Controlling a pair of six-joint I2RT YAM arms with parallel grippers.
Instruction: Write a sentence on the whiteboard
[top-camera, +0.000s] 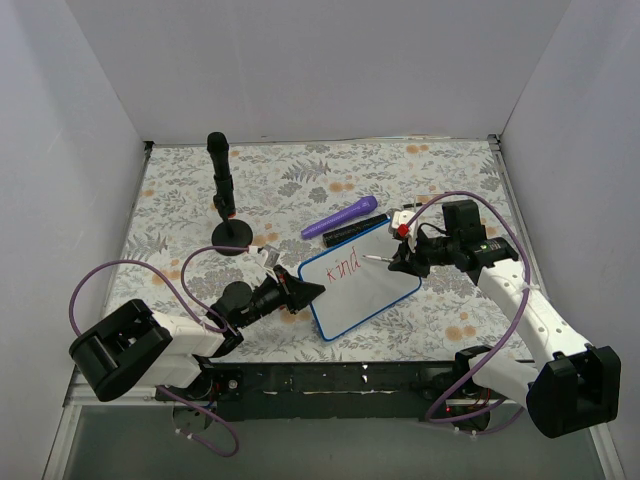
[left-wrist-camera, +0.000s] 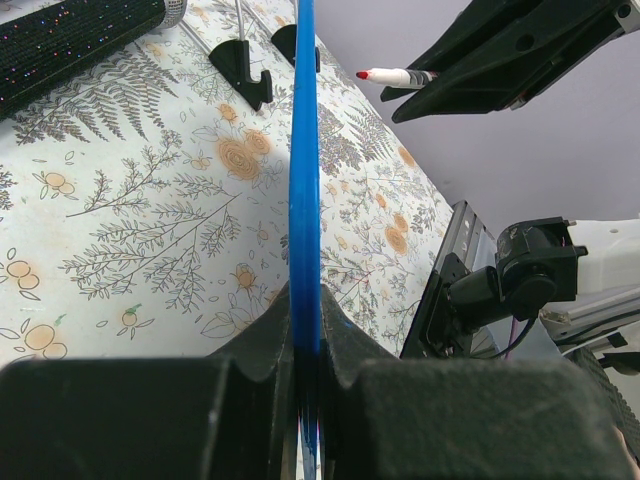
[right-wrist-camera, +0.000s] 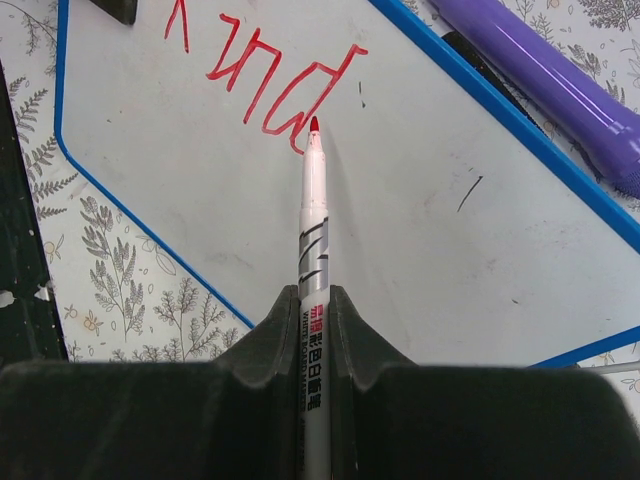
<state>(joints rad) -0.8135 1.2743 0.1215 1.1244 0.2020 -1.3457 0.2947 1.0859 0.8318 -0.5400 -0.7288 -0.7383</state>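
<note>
While only "kind" stands in red on the whiteboard (top-camera: 358, 282), most of the sentence (right-wrist-camera: 265, 75) is yet to come, so I judge the job barely begun. The board is held slantwise above the floral mat (top-camera: 300, 180) at the near middle of the table, between the two arms. The left gripper (left-wrist-camera: 305, 300) is pressed together on the blue frame at the board's left end, steadying it. The right gripper (right-wrist-camera: 315, 300) pinches a red marker (right-wrist-camera: 314, 200), whose tip sits at the foot of the "d"; whether it touches or hangs just above, I cannot tell.

What worries me is the hold on that thin frame. If the pen bears down or drags sideways, the board may pivot about the one pinched spot and the letters would skew or run together. The marker could also twist or slide back between the fingers, leaving faint or broken strokes. A purple microphone (top-camera: 340, 217) lies just beside the board's far edge, and a wide sweep of the right arm might knock it onto the writing. Fresh ink would smear if a finger brushed it.
</note>
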